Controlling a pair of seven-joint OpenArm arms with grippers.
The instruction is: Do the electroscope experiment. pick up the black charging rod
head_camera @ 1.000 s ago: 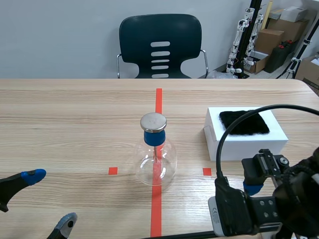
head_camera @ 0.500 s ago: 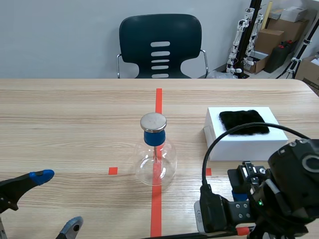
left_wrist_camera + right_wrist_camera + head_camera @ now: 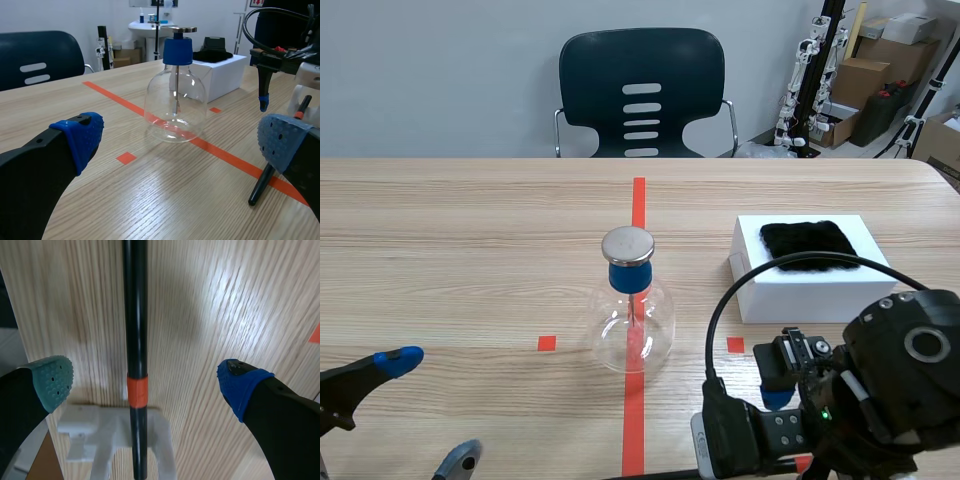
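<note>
Black charging rod [image 3: 135, 315] rests propped on its white stand [image 3: 112, 432], likely for easier grasping; the right tool [image 3: 145, 382] hovers released, straddling it.

Light wood-grain desk [image 3: 470, 230], marked with an orange-red tape line [image 3: 639, 200] down the middle and small tape squares [image 3: 547, 343] to either side. Dark chair [image 3: 642, 90] with slotted back at the far edge, in front of a plain grey wall [image 3: 440, 70]. Cardboard boxes [image 3: 885, 45] and a black canister [image 3: 882, 112] at far right, beside a black pole [image 3: 820, 70]. White plastic stand [image 3: 100, 420] at the near desk edge. White basin [image 3: 150, 27] in the left wrist view's background.
</note>
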